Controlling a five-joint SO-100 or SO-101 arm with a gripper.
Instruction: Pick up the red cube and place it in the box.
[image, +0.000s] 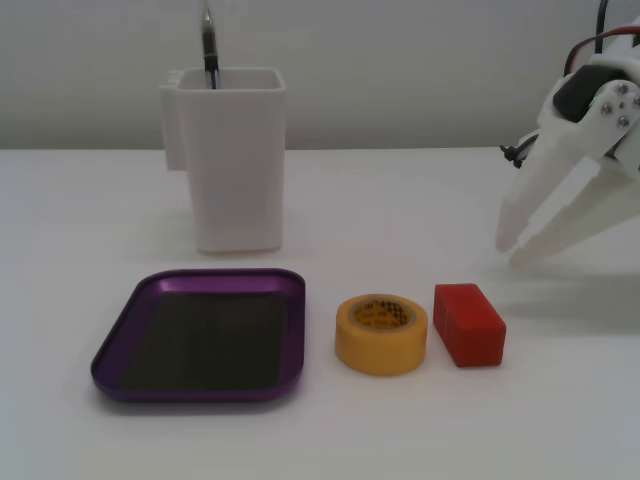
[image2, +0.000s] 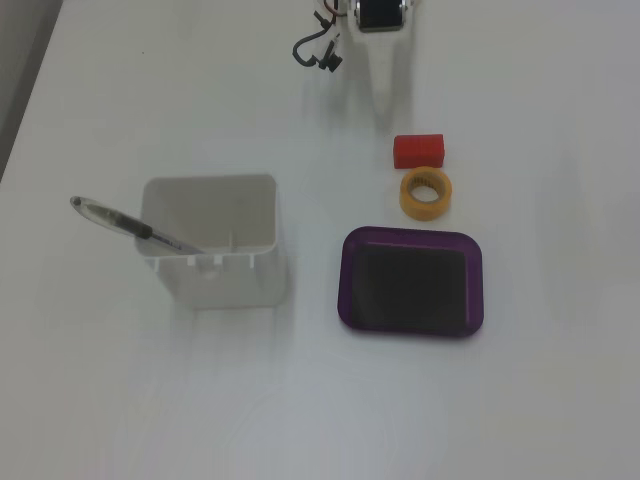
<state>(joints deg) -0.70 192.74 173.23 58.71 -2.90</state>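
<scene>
- A white table (image: 560, 420) holds 4 things, seen in both fixed views: 1 from the front and low, 1 from above.
- The red cube (image: 468, 324) (image2: 418, 150) lies flat on the table, free of the gripper. In the front view it sits at the right, just beside a yellow tape roll (image: 381, 333) (image2: 426, 192), with a slim gap between them.
- The box (image: 203, 334) (image2: 411, 281), a shallow purple tray with a dark bottom, lies on the far side of the tape roll from the cube. Nothing is inside it.
- A tall white container (image: 236, 160) (image2: 215, 250) stands behind the box in the front view, with a pen (image: 209, 45) (image2: 125, 224) leaning in it.
- The white gripper (image: 518, 244) (image2: 385, 92) hangs at the right edge of the front view, fingers pointing down toward the table, behind the cube and apart from it.
- Its jaws stand spread in a narrow V, holding nothing.
- A dark cable (image2: 318, 50) curls beside the arm in the view from above.
</scene>
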